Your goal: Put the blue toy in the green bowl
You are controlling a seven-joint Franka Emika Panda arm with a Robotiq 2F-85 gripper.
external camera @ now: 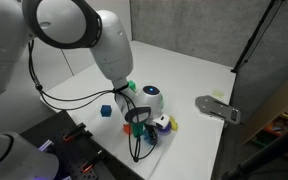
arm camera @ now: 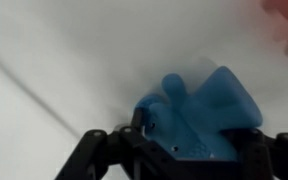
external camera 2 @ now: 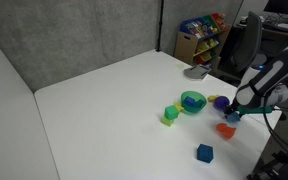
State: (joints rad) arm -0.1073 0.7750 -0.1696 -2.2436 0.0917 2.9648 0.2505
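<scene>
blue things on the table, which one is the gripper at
The light-blue lumpy toy, right at the gripper and in the lower middle of the wrist view. The darker blue cube is a sharp-edged block lying well away from it.

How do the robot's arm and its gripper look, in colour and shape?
The arm is glossy white, built of thick rounded segments, with a black ring at one joint. Thin black cable runs in loops beside it. The gripper is black and blocky. No markings are readable.
</scene>
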